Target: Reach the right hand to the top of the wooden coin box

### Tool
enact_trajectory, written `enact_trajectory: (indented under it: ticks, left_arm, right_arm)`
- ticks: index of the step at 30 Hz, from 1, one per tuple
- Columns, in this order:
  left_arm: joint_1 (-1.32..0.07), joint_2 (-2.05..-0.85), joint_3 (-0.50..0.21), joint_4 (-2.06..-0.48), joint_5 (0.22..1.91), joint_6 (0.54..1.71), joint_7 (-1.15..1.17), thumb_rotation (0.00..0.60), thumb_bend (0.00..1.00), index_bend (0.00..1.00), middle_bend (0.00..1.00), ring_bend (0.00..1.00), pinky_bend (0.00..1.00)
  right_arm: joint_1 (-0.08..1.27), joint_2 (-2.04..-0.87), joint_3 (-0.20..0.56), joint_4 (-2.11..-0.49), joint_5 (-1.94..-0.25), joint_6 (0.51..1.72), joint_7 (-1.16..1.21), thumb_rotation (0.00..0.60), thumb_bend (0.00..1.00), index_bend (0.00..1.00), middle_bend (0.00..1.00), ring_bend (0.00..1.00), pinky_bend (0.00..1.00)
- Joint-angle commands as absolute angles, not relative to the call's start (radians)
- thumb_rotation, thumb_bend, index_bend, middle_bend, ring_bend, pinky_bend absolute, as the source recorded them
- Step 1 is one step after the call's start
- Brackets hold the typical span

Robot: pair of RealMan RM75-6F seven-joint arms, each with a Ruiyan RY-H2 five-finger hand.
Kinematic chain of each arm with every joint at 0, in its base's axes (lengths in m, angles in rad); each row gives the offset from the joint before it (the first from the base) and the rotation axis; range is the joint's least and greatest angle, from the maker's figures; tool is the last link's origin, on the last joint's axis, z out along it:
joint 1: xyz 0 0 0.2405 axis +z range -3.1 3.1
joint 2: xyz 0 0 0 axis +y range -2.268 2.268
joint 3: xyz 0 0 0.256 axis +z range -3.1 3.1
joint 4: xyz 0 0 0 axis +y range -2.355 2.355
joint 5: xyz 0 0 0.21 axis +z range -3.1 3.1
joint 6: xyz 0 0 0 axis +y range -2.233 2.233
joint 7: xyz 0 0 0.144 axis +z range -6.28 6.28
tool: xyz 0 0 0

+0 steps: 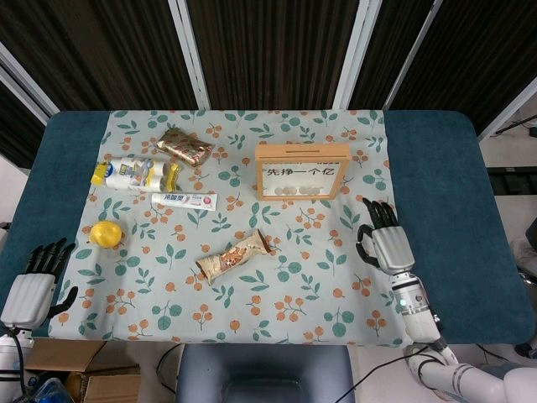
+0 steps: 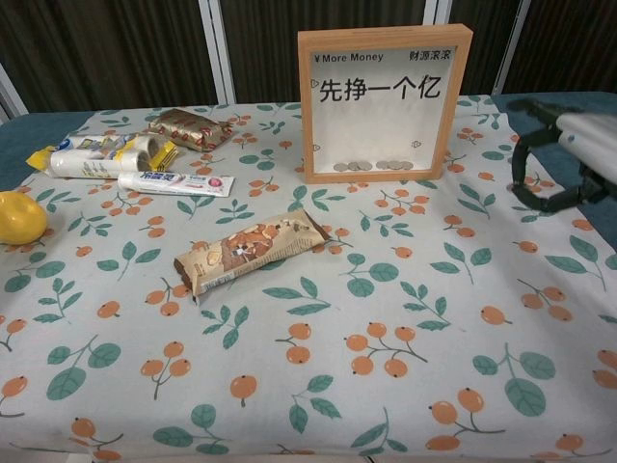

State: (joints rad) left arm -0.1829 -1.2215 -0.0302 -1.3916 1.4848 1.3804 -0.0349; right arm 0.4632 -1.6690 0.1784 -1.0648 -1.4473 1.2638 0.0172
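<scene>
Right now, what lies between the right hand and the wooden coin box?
Nothing: only bare patterned tablecloth separates the right hand from the wooden coin box, clearest in the head view.

The coin box [image 1: 302,170] is stood upright near the cloth's [image 1: 277,311] far edge. The right hand [image 1: 384,239] is held at its four o'clock, apart, fingers partly curled. The left hand [image 1: 32,284] is seen at the table's eight o'clock corner, empty.

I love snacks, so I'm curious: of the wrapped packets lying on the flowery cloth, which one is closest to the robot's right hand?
The brown nut bar wrapper in the cloth's middle; the shiny gold packet lies far back left, much farther from the right hand.
</scene>
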Motion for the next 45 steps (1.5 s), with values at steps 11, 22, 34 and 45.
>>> enact_trajectory:
  ticks: [11, 22, 34, 45]
  left_arm:
    - [-0.179, -1.213, -0.032, -1.409, 1.487, 1.392, -0.037, 0.6, 0.38, 0.0, 0.0, 0.0, 0.0]
    - [-0.182, -1.201, -0.035, -1.416, 1.487, 1.386, -0.048, 0.6, 0.38, 0.0, 0.0, 0.0, 0.0]
    - [-0.178, -1.206, -0.036, -1.395, 1.476, 1.381, -0.067, 0.6, 0.38, 0.0, 0.0, 0.0, 0.0]
    - [-0.174, -1.207, -0.035, -1.381, 1.471, 1.378, -0.077, 0.6, 0.38, 0.0, 0.0, 0.0, 0.0]
  right_arm:
    - [0.687, -1.31, 0.517, -1.505, -1.252, 1.132, -0.171, 0.6, 0.55, 0.71, 0.13, 0.0, 0.0]
    - [0.945, -1.33, 0.554, -1.314, -0.979, 0.826, -0.333, 0.6, 0.56, 0.71, 0.14, 0.0, 0.0]
    - [1.095, -1.326, 0.479, -1.258, -0.741, 0.656, -0.442, 0.6, 0.57, 0.7, 0.14, 0.0, 0.0]
    - [1.152, -1.33, 0.402, -1.208, -0.64, 0.609, -0.407, 0.6, 0.57, 0.7, 0.14, 0.0, 0.0]
